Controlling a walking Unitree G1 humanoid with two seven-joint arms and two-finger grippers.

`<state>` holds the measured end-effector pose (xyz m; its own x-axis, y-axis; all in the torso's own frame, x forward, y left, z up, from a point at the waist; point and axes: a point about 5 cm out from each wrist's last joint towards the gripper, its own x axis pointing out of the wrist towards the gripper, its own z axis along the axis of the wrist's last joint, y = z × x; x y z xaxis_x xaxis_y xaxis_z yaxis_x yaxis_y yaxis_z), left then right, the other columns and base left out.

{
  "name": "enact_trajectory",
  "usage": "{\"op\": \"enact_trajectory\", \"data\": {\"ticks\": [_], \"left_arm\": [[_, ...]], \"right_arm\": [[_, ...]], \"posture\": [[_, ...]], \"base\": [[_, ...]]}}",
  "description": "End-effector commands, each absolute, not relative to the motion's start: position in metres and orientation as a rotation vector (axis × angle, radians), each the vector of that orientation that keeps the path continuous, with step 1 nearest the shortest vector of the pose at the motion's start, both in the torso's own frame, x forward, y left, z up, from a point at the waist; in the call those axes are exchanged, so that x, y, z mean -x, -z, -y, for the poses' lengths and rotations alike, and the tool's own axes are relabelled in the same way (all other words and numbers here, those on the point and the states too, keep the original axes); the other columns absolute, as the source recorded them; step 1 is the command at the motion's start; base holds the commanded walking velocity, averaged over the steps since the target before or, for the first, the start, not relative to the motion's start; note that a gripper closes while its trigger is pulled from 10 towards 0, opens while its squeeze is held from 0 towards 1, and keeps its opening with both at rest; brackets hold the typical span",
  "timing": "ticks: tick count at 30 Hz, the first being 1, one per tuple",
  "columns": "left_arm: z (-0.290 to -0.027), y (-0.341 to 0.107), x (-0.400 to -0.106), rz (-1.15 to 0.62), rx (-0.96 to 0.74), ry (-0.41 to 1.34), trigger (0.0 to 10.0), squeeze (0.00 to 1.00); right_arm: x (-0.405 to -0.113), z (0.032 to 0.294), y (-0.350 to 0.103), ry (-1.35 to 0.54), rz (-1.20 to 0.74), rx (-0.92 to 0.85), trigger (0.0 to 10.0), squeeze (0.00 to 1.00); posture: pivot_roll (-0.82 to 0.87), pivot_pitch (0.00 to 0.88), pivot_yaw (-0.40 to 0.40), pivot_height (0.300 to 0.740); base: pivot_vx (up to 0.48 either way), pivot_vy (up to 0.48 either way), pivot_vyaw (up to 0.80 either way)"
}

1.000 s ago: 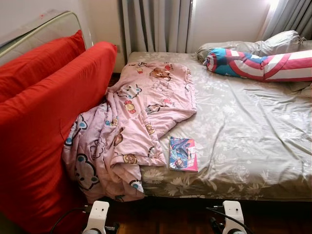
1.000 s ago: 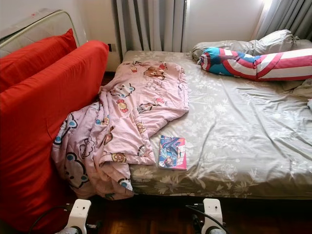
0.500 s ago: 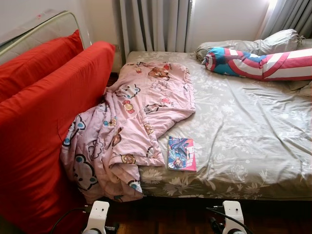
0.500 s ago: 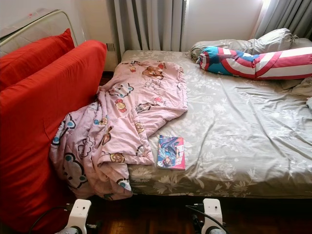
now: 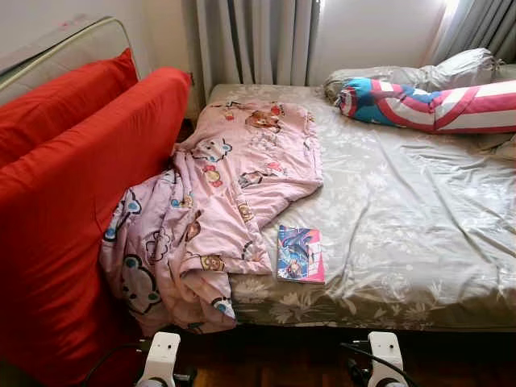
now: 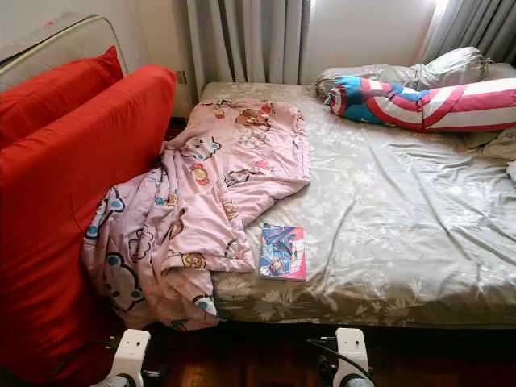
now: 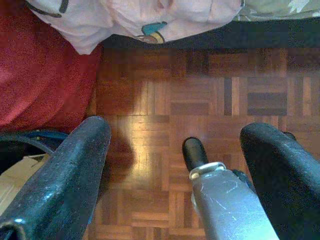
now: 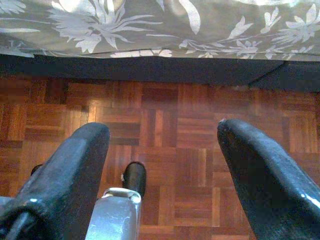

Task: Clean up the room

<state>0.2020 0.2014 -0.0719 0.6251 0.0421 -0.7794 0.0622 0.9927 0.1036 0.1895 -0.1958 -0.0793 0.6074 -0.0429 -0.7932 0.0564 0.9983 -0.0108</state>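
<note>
A pink cartoon-print blanket (image 5: 226, 185) lies crumpled over the left side of the bed (image 5: 419, 218) and hangs off its near corner toward the floor. A colourful book (image 5: 301, 254) rests on the grey floral sheet near the bed's front edge, just right of the blanket. My left gripper (image 7: 175, 170) hangs open over the parquet floor beside the blanket's hanging end (image 7: 150, 20). Over the parquet in front of the bed's edge, my right gripper (image 8: 162, 165) is open too. Both are empty.
Large red cushions stand on edge close against the bed's left side. A red, white and blue bolster (image 5: 427, 105) and grey pillows (image 5: 451, 68) lie at the head of the bed. Curtains (image 5: 254, 40) hang behind. Dark parquet floor (image 8: 200, 150) runs along the bed's front.
The view has shifted very slightly; the blanket and the book have stayed where they were, but both grippers have moved a little.
</note>
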Motion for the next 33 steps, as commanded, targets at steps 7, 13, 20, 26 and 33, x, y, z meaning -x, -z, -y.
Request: {"op": "enact_trajectory", "data": {"ticks": [7, 13, 20, 26, 33], "left_arm": [[-0.2025, 0.0725, -0.2009, -0.908, -0.126, 0.012, 10.0, 0.00], [-0.2020, 0.0727, -0.2007, -0.908, -0.124, 0.013, 10.0, 0.00], [-0.2019, 0.0727, -0.2007, -0.907, -0.122, 0.013, 10.0, 0.00], [-0.2024, 0.0725, -0.2010, -0.907, -0.124, 0.014, 10.0, 0.00], [-0.2031, 0.0720, -0.2017, -0.904, -0.125, 0.016, 10.0, 0.00]], "right_arm": [[-0.1918, 0.1970, 0.0780, 0.054, -0.913, -0.012, 10.0, 0.00], [-0.1915, 0.1974, 0.0781, 0.055, -0.914, -0.012, 10.0, 0.00], [-0.1917, 0.1973, 0.0780, 0.047, -0.915, -0.009, 10.0, 0.00], [-0.1926, 0.1961, 0.0777, 0.021, -0.917, 0.006, 10.0, 0.00], [-0.1929, 0.1950, 0.0777, 0.034, -0.913, -0.012, 10.0, 0.00]], "posture": [[-0.06, 0.000, -0.017, 0.740], [-0.06, 0.000, -0.019, 0.740], [-0.06, 0.000, -0.019, 0.740], [-0.07, 0.000, -0.017, 0.740], [-0.07, 0.000, -0.010, 0.740]], "base": [[0.279, 0.000, 0.00], [0.296, 0.000, 0.00], [0.297, 0.000, 0.00], [0.297, 0.000, 0.00], [0.291, 0.000, 0.00]]}}
